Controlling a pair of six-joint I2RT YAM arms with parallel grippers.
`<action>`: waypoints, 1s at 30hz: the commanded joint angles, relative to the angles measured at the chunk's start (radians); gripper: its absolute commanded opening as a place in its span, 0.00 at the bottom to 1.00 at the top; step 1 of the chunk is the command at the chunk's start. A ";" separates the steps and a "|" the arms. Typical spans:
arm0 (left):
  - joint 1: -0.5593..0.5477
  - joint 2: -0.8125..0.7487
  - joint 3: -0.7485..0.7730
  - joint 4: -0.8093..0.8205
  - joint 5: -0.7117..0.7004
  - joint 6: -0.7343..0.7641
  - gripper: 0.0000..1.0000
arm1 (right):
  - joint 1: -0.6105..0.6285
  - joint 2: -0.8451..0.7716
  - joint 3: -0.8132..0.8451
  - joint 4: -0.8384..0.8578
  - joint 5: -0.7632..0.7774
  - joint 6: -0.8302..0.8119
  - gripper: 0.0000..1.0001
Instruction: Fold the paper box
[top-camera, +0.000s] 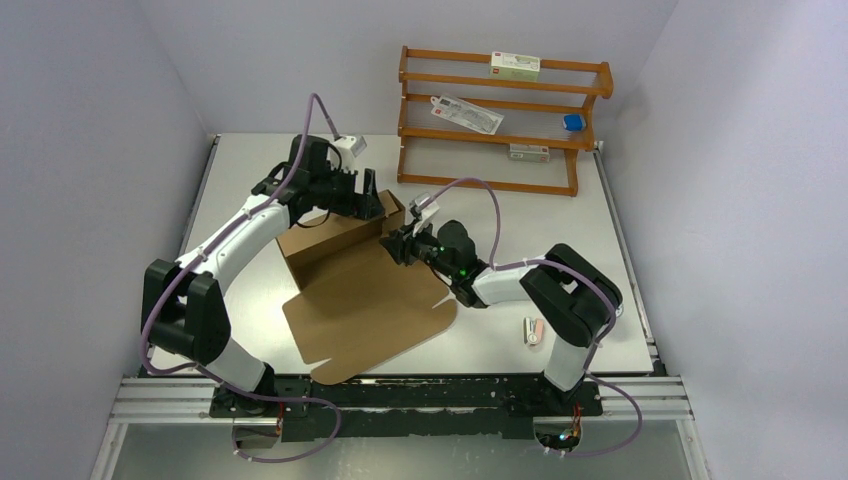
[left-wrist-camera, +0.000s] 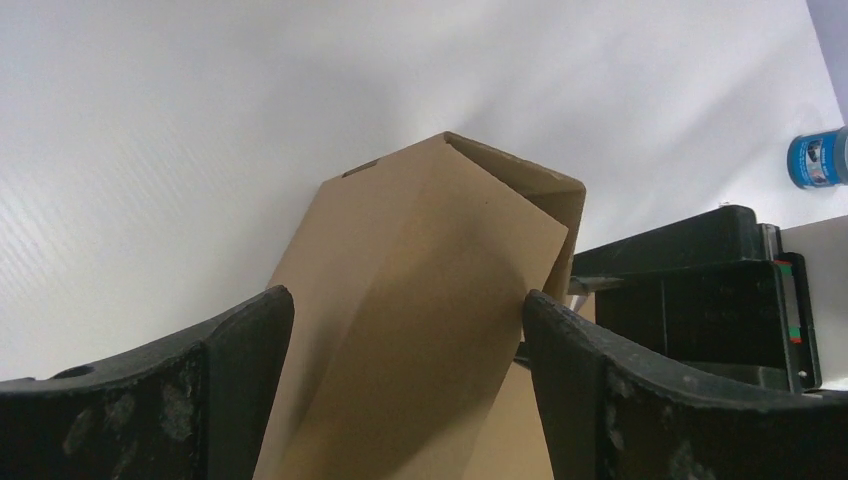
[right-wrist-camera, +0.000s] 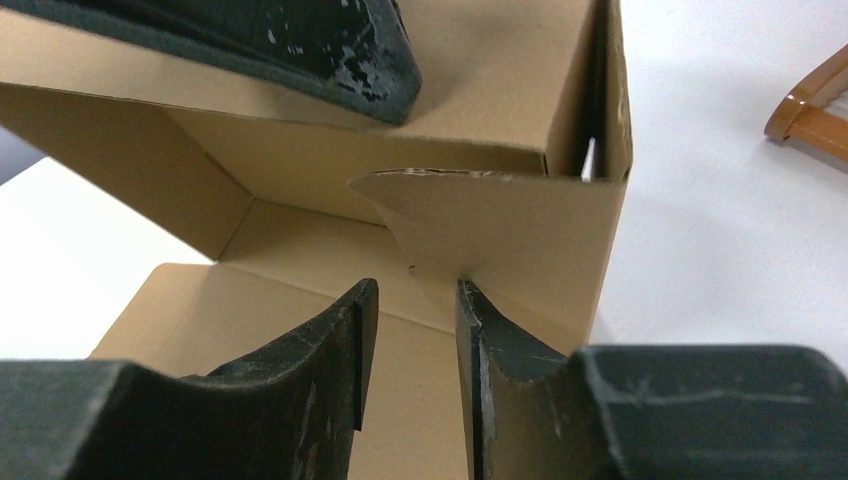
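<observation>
At centre of the top view, right gripper (top-camera: 400, 243) is seen low at the right end of the paper box (top-camera: 365, 300), jaws only narrowly parted. In the wrist view a curved side flap (right-wrist-camera: 500, 230) sits just past its fingertips (right-wrist-camera: 350, 320), with nothing visibly clamped. Forearm is laid nearly level, running right to a raised elbow above the lower-right base.

Left gripper (top-camera: 352, 195) is held at the raised back wall (top-camera: 335, 235), upper left of centre. Jaws are spread wide, with folded cardboard seen between the fingers (left-wrist-camera: 230, 370); contact cannot be told. Left arm is stretched up and right from an elbow at lower left.

Box is part-folded: back wall stood up, large flat panel (top-camera: 350, 335) lying on the table (top-camera: 560, 230) toward the bottom edge.
</observation>
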 joint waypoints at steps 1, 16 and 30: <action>0.055 -0.027 -0.013 0.001 0.084 -0.017 0.89 | 0.002 0.027 -0.006 0.100 0.017 -0.057 0.38; 0.060 0.012 -0.019 0.002 0.207 -0.017 0.90 | 0.004 0.066 0.097 0.053 -0.067 -0.128 0.37; 0.011 0.047 -0.008 -0.040 0.230 0.018 0.82 | 0.005 0.131 0.151 0.119 -0.088 -0.152 0.36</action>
